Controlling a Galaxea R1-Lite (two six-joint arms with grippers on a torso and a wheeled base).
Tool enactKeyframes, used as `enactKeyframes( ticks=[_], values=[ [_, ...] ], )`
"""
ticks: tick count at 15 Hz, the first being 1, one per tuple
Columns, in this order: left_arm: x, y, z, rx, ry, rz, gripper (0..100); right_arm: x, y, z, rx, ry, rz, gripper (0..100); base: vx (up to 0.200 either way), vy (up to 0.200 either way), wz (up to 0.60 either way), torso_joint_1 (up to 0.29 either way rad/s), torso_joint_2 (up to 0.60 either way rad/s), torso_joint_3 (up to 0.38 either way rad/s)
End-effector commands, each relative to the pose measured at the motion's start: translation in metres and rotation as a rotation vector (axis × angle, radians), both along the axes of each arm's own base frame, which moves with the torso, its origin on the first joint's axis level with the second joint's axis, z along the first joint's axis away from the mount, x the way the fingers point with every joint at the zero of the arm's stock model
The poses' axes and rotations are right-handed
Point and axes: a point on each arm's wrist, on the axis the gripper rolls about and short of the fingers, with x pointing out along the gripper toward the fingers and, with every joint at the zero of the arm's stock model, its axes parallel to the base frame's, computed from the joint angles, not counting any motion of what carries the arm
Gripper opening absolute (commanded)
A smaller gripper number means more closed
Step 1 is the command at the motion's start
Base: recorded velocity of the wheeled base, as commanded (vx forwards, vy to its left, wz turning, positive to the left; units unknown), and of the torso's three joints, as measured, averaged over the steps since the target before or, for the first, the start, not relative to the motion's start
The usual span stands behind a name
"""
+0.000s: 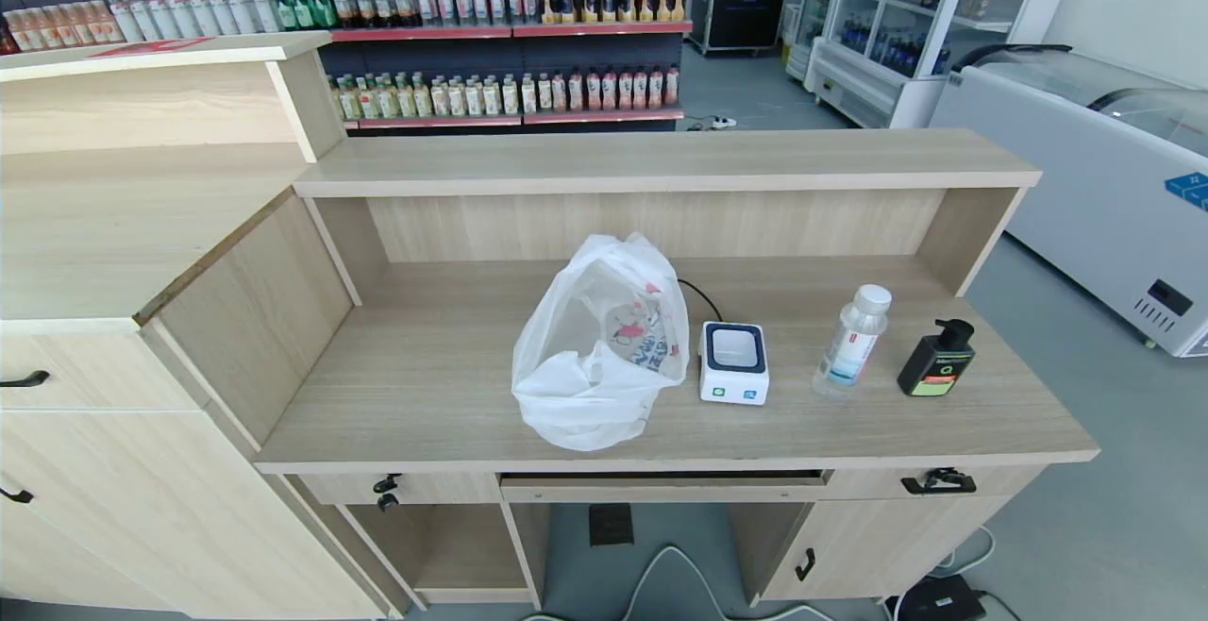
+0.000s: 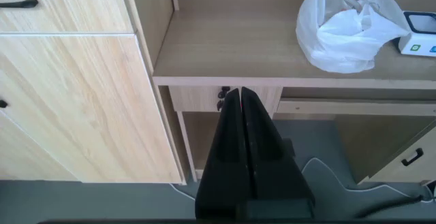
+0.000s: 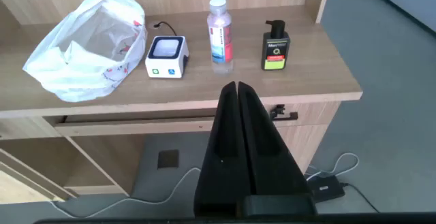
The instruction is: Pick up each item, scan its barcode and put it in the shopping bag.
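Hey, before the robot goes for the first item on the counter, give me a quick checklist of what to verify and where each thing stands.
1. Water bottle upright and unobstructed: ok.
2. Pump bottle upright, standing free: ok.
3. Scanner window uncovered: ok.
4. Shopping bag mouth open wide enough: cannot tell.
5. Right pincer open for a grasp: not ok, shut.
6. Left pincer empty: ok, shut on nothing.
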Motion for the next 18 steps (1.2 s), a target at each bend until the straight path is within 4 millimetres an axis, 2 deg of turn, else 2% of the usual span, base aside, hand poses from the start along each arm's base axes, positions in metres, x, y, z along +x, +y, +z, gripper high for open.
enactKeyframes(
  ticks=[1, 2, 4, 6, 7, 8, 11, 14, 18],
  values=[
    [0.000, 0.000, 0.000, 0.000, 0.000, 0.001, 0, 0.054, 0.000, 0.078, 0.013, 0.107, -0.040, 0, 0.000, 0.000, 0.00, 0.000, 0.00, 0.000],
    [0.000, 0.000, 0.000, 0.000, 0.000, 0.001, 0, 0.080, -0.005, 0.089, 0.025, 0.131, -0.114, 0, 0.000, 0.000, 0.00, 0.000, 0.00, 0.000],
    [0.000, 0.000, 0.000, 0.000, 0.000, 0.001, 0, 0.127, -0.018, 0.085, 0.020, 0.159, -0.198, 0, 0.000, 0.000, 0.00, 0.000, 0.00, 0.000],
    [0.000, 0.000, 0.000, 0.000, 0.000, 0.001, 0, 0.161, -0.028, 0.076, 0.003, 0.182, -0.196, 0, 0.000, 0.000, 0.00, 0.000, 0.00, 0.000],
    [0.000, 0.000, 0.000, 0.000, 0.000, 0.001, 0, 0.170, -0.032, 0.068, 0.001, 0.190, -0.180, 0, 0.000, 0.000, 0.00, 0.000, 0.00, 0.000],
    [0.000, 0.000, 0.000, 0.000, 0.000, 0.001, 0, 0.177, -0.035, 0.056, -0.033, 0.205, -0.146, 100, 0.000, 0.000, 0.00, 0.000, 0.00, 0.000],
    [0.000, 0.000, 0.000, 0.000, 0.000, 0.001, 0, 0.199, -0.041, 0.023, -0.054, 0.241, -0.130, 100, 0.000, 0.000, 0.00, 0.000, 0.00, 0.000],
    [0.000, 0.000, 0.000, 0.000, 0.000, 0.001, 0, 0.226, -0.056, -0.012, -0.076, 0.285, -0.155, 100, 0.000, 0.000, 0.00, 0.000, 0.00, 0.000],
    [0.000, 0.000, 0.000, 0.000, 0.000, 0.001, 0, 0.242, -0.063, -0.035, -0.109, 0.317, -0.141, 100, 0.000, 0.000, 0.00, 0.000, 0.00, 0.000]
  ],
)
